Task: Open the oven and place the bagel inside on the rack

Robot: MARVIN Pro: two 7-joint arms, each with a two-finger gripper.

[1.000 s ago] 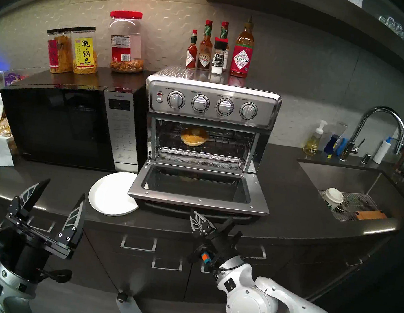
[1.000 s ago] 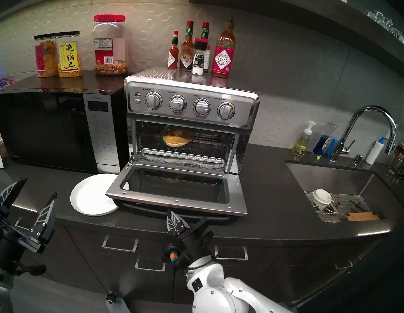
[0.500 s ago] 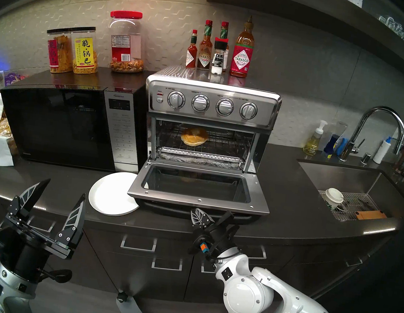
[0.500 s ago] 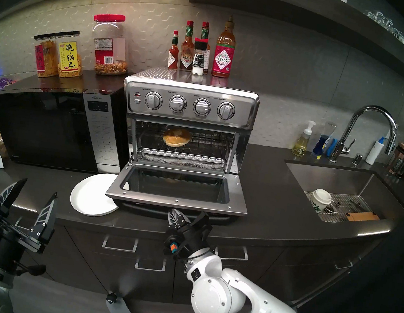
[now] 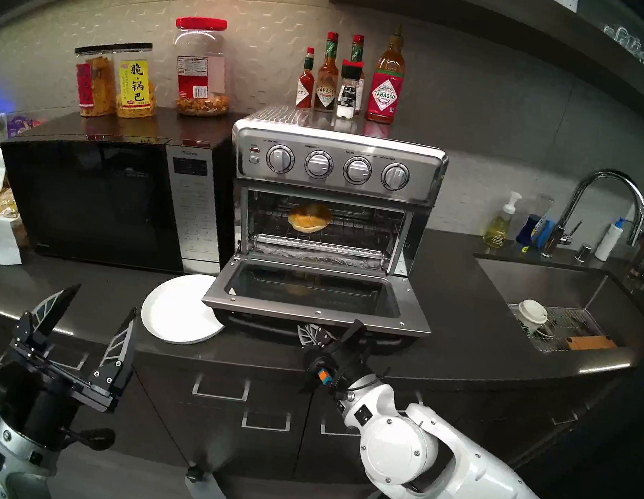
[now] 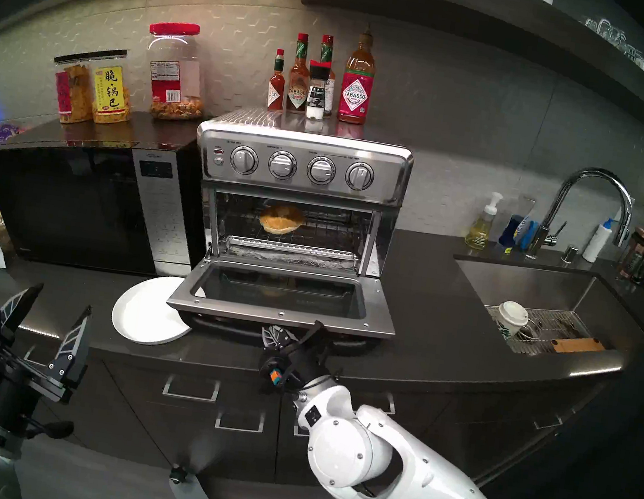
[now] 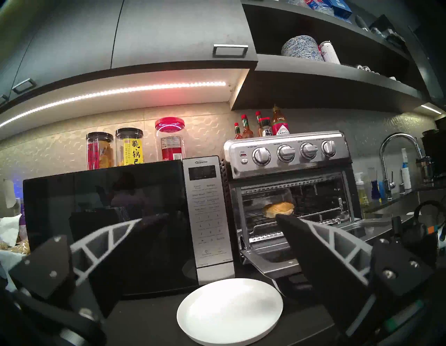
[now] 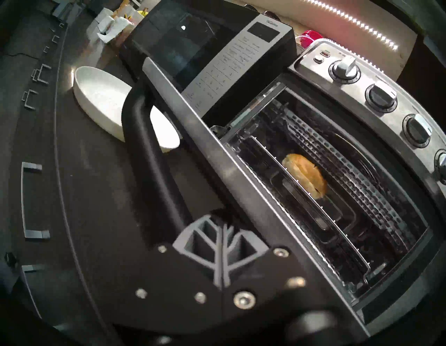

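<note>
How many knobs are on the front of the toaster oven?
4, in one row across the top panel of the oven: far left, left of middle, right of middle, far right.

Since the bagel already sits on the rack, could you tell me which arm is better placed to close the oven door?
The right: its shut gripper sits just under the open door's front edge, while the left gripper hangs open off to the side.

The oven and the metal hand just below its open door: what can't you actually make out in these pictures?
- Right gripper tips: head views, tucked under the oven door; contact with the handle cannot be told.
- Bagel hole: every view, too small or seen edge-on.
- Knob labels: head views, too small and blurred.
- Rack back: head views, dark.
- Plate right edge: head views, covered by the door.
</note>
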